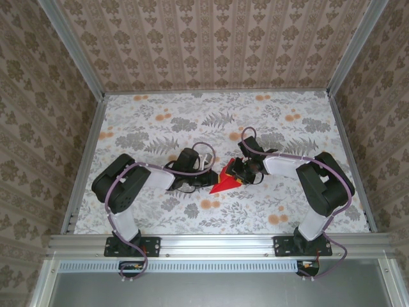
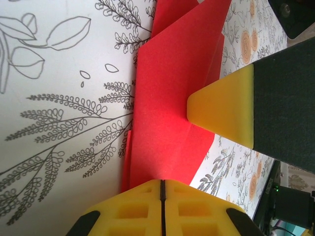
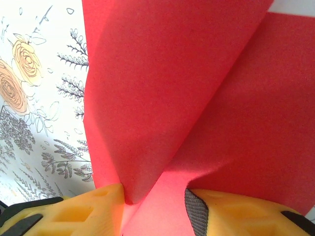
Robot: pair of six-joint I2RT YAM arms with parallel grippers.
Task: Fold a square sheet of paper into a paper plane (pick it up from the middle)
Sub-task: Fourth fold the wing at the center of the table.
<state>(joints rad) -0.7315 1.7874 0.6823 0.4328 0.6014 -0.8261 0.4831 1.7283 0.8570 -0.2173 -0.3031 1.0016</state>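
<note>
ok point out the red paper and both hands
red paper (image 1: 223, 181), top view, middle of the folded sheet
left hand (image 2: 162, 191), left wrist view, seam between its yellow fingertips
right hand (image 3: 155, 205), right wrist view, gap between its fingertips

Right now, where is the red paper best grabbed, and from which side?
Probably by the red paper's raised flap, from the right gripper's side: it stands up off the table, so a finger fits on each face. The rest lies flat.
</note>
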